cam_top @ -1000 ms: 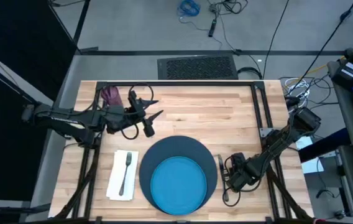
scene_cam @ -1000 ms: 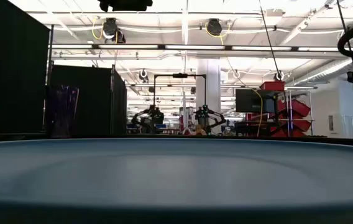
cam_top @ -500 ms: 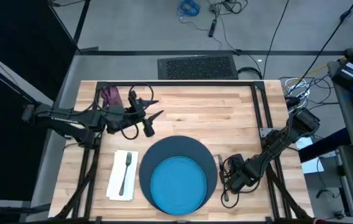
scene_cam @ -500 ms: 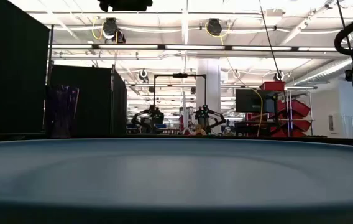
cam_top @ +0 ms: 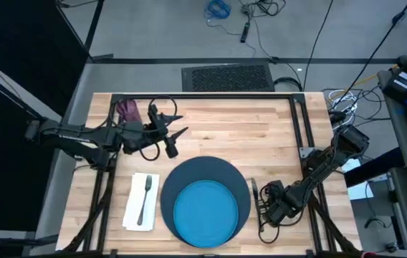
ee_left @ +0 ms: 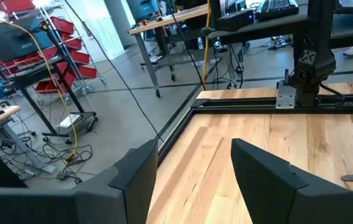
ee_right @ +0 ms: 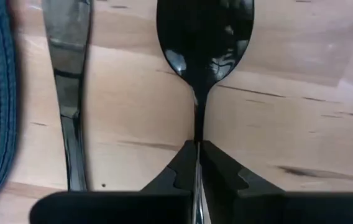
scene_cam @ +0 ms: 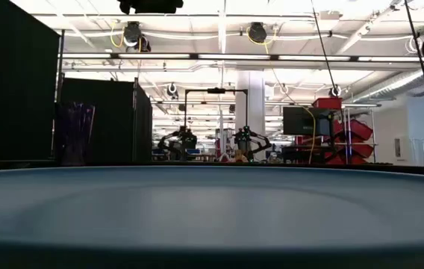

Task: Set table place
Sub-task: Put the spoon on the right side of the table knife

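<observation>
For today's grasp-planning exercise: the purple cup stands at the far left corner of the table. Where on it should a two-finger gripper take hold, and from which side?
Grip the purple cup across its side wall, probably near mid-height. It stands upright, so a level approach suits it. The left gripper, fingers open, sits beside it toward the table's centre, so coming from that side looks easiest.

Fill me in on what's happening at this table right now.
The right gripper is shut on the spoon, holding it low on the table beside the knife, right of the dark blue mat with the blue plate on it. The fork lies on the napkin to the mat's left. The left gripper waits open near the purple cup.
</observation>
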Controlling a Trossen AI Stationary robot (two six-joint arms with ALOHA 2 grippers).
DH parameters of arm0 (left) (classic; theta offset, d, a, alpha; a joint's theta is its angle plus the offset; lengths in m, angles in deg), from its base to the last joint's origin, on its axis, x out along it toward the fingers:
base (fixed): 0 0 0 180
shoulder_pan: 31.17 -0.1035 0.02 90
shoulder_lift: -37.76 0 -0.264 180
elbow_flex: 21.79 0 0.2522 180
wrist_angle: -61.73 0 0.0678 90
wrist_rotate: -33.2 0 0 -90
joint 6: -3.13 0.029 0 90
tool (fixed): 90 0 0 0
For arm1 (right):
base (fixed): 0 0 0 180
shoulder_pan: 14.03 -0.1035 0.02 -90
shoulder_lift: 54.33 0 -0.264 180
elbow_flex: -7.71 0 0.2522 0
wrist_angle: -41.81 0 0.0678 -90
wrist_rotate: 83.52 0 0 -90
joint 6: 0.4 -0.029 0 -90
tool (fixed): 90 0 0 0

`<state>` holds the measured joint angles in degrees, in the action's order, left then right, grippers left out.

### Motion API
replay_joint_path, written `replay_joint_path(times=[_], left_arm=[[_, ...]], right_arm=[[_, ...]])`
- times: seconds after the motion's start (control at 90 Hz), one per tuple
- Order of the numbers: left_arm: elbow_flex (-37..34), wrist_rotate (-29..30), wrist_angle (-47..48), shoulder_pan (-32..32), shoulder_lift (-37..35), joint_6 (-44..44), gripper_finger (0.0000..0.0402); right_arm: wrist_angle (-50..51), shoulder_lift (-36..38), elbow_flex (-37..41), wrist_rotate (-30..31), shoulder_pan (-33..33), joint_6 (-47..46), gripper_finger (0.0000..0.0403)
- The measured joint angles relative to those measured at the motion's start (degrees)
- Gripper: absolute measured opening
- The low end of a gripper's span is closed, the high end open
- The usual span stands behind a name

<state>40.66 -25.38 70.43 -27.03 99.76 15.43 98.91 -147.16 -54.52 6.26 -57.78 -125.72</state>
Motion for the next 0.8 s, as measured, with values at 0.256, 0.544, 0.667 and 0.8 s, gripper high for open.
replay_joint_path(times=[0.256, 0.544, 0.667, 0.8], left_arm=[[0.00, 0.00, 0.01, 0.00, 0.00, 0.06, 0.0190], [0.00, 0.00, 0.00, 0.00, 0.00, 0.06, 0.0190], [0.00, 0.00, 0.00, 0.00, 0.00, 0.06, 0.0190], [0.00, 0.02, 0.00, 0.00, 0.00, 0.06, 0.0190]], right_arm=[[0.09, -0.61, -0.13, -0.45, 0.98, 0.00, 0.0000], [0.04, -0.66, -0.10, -0.30, 0.98, 0.00, 0.0008], [0.02, -0.66, -0.08, -0.17, 0.98, 0.00, 0.0023], [-0.05, -0.68, -0.06, -0.05, 0.98, 0.00, 0.0039]])
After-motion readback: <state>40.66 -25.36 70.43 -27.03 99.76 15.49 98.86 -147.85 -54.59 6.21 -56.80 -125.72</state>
